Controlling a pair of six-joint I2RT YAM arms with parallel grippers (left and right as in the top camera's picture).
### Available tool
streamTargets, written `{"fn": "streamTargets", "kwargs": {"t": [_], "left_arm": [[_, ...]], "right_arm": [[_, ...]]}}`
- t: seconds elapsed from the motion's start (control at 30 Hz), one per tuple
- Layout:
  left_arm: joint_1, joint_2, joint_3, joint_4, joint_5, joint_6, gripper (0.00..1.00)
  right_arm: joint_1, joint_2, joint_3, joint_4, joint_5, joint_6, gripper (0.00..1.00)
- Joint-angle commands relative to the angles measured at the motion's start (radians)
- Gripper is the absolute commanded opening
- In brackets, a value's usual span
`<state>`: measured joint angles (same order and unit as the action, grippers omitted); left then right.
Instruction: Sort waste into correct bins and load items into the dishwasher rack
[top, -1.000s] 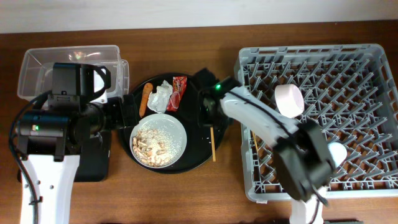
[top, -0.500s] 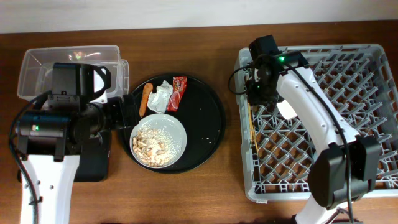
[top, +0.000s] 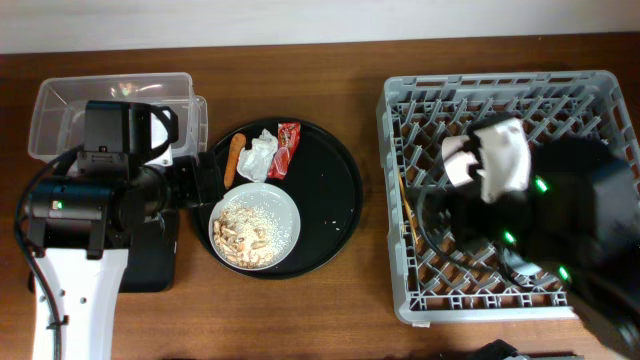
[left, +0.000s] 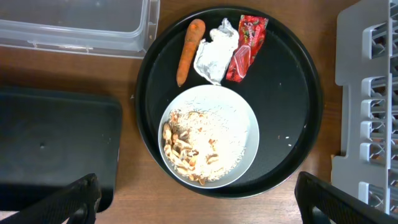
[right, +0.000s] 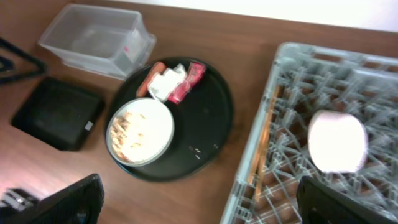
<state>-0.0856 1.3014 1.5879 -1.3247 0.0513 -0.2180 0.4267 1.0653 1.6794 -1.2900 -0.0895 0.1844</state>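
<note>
On the round black tray (top: 335, 215) lie an orange carrot stick (left: 189, 50), a crumpled white tissue (left: 214, 50) and a red wrapper (left: 247, 46). Beside them sits a white bowl (left: 210, 137) of rice scraps. My left gripper (left: 198, 199) hangs open above the tray's left edge, holding nothing. The grey dishwasher rack (top: 590, 90) holds the chopsticks (top: 405, 205) along its left side and a pale upturned cup (right: 337, 142). My right gripper (right: 199, 199) is open and empty, high over the rack's left edge. Its blurred arm (top: 540, 230) covers much of the rack in the overhead view.
A clear plastic tub (top: 70, 110) stands at the back left. The shallow black tray bin (left: 56, 143) lies in front of it, partly under my left arm (top: 90, 200). Bare wood (top: 370, 200) separates the round tray from the rack.
My right gripper carried the chopsticks from the round tray to the rack, opened and left them there, then rose high over the rack. The left arm has not moved.
</note>
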Motion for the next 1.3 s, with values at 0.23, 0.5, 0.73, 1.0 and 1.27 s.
{"fn": "streamTargets", "kwargs": {"t": [0.23,0.5,0.73,1.0,1.27], "left_arm": [[0.003,0.000,0.005,0.002,-0.007,-0.002,0.99],[0.003,0.000,0.005,0.002,-0.007,-0.002,0.99],[0.003,0.000,0.005,0.002,-0.007,-0.002,0.99],[0.003,0.000,0.005,0.002,-0.007,-0.002,0.99],[0.000,0.002,0.001,0.164,0.069,-0.025,0.99]], "right_arm": [[-0.128,-0.444,-0.444,0.242,0.276,0.006,0.98],[-0.345,-0.912,-1.392,0.948,-0.035,0.007,0.98],[-0.344,-1.062,-1.674,1.239,-0.031,0.007,0.98],[-0.343,-1.059,-1.674,1.224,-0.031,0.007,0.98],[-0.343,-1.059,-1.674,1.224,-0.031,0.007,0.98]]}}
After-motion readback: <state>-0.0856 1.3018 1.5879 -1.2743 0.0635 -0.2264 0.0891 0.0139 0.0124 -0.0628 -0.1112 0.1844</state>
